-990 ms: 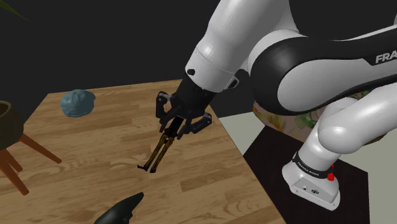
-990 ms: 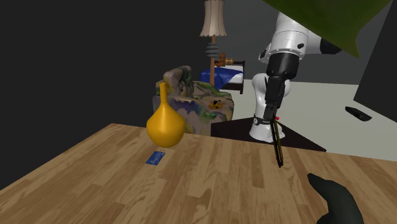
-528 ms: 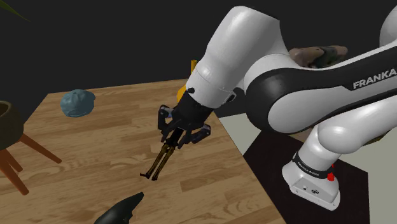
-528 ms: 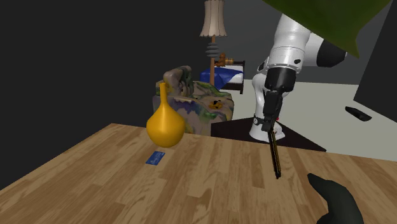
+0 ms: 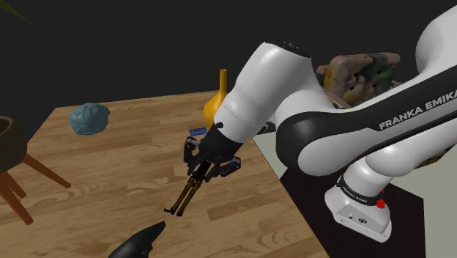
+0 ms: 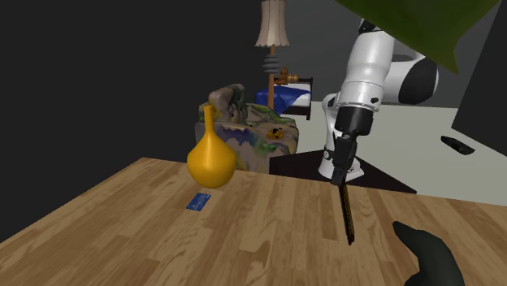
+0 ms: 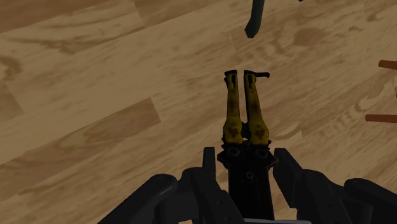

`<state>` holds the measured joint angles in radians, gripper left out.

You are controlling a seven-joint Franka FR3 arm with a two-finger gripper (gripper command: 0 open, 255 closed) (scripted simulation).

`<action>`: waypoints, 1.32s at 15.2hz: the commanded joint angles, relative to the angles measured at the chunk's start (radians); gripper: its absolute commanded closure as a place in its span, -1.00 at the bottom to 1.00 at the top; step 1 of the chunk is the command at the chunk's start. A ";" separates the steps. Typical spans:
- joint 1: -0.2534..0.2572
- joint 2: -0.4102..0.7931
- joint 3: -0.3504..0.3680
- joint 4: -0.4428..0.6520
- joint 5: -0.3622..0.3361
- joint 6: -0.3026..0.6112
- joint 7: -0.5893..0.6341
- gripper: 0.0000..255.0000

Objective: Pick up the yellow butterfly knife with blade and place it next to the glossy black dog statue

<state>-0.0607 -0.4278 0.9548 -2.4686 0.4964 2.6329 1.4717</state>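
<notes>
Over the wooden table [image 5: 110, 161] the white arm [image 5: 322, 132] leans out toward the black dog statue [image 5: 139, 243]. Its gripper [image 5: 203, 170] is clamped on the yellow knife [image 5: 184, 196], which hangs handles-down just above the boards, near the statue. This looks like the carrying step. Next it needs lowering beside the statue, then letting go.

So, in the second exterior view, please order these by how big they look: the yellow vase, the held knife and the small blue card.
1. yellow vase, clearly largest.
2. knife, long but thin, hanging from the gripper.
3. blue card, smallest.
The knife may be nearer the camera, so its real size is unsure.
</notes>
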 commanded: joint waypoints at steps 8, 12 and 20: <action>-0.066 0.097 0.105 -0.058 -0.032 0.154 0.028 1.00; -0.125 0.149 0.175 -0.079 -0.071 0.226 0.058 1.00; -0.355 0.247 0.405 -0.111 -0.212 0.355 0.165 1.00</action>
<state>-0.3913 -0.1898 1.3301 -2.5751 0.2994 2.9801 1.6252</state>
